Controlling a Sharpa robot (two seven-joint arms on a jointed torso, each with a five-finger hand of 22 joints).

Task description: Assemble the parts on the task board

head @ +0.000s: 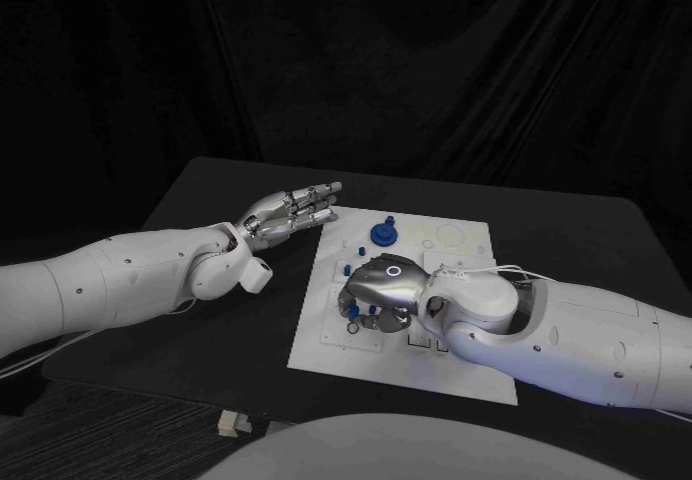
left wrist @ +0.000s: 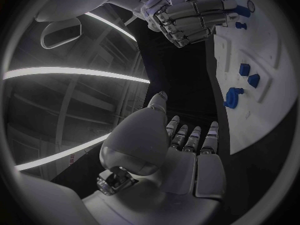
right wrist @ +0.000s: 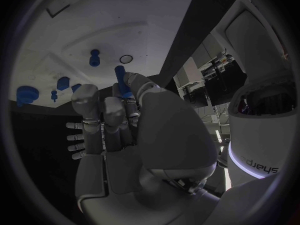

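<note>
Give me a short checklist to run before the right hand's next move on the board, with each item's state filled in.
1. Right hand holds a part: ok; a blue part sits between its fingertips.
2. Right hand is over the board: ok.
3. Left hand is off the board: ok; it hovers above the table beside the board's edge, fingers spread, holding nothing.
4. Target hole under the held part: not yet; the round hole shows just beside the part's tip.
5. Other parts are out of the way: ok for the large blue part at the board's far end; nearer ones cannot tell.
</note>
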